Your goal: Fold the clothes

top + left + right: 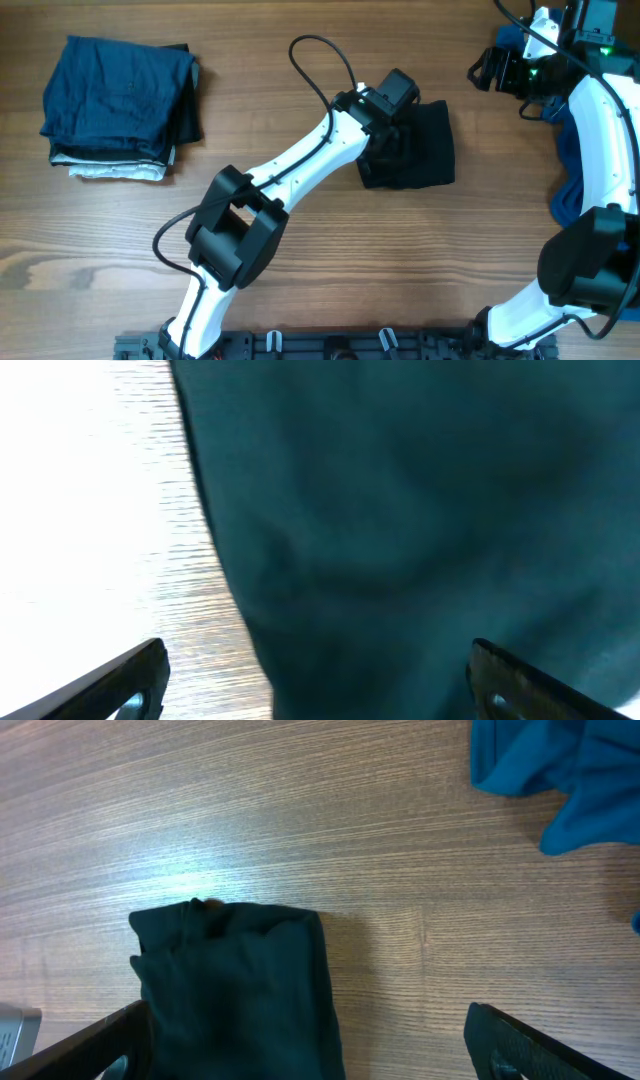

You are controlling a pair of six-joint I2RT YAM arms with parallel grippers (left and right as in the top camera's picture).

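A folded black shirt (425, 145) lies on the wooden table right of centre. My left gripper (390, 140) is open and low over its left part. In the left wrist view the dark cloth (420, 510) fills most of the frame between the spread fingers (315, 675). My right gripper (492, 68) is open and empty at the far right, apart from the shirt. In the right wrist view its fingers (310, 1045) frame the black shirt (235, 990). A bright blue garment (568, 150) lies crumpled under the right arm and shows in the right wrist view (560, 765).
A stack of folded clothes (120, 105), dark blue on top with black and white below, sits at the far left. The left arm (290, 170) stretches diagonally across the table's middle. The right arm (610, 130) runs along the right edge.
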